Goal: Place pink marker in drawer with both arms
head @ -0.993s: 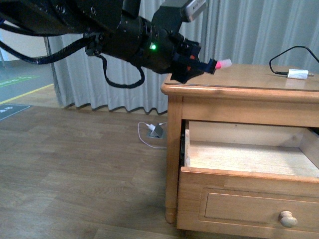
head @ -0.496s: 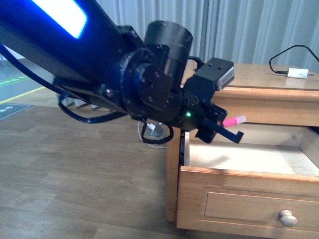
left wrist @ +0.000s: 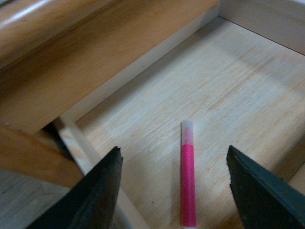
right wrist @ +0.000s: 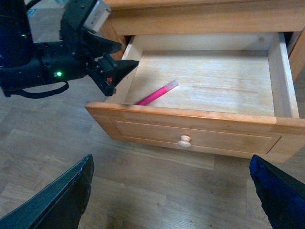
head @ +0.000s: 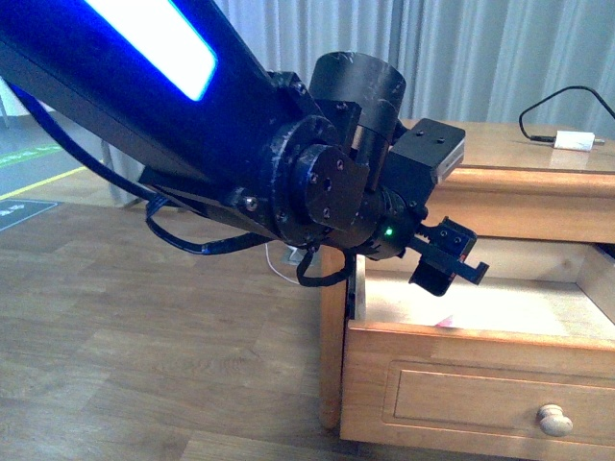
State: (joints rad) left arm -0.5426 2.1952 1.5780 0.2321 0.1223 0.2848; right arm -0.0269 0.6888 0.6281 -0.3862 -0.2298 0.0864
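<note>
The pink marker lies flat on the floor of the open drawer, its white end pointing away from the drawer front. My left gripper is open above it, a finger on each side, not touching it. In the front view the left gripper hangs over the drawer's left part, above its front rim. The right wrist view shows the marker near the drawer's front left, the left gripper above it, and the drawer front with its knob. My right gripper is open and empty over the floor before the drawer.
A white adapter with a black cable lies on the cabinet top. Grey curtains hang behind. A wooden floor spreads left of the cabinet. The left arm's bulk fills the upper left of the front view.
The left arm came down from beside the cabinet top to over the open drawer. It held the marker before; now its jaws are open and the marker lies in the drawer.
</note>
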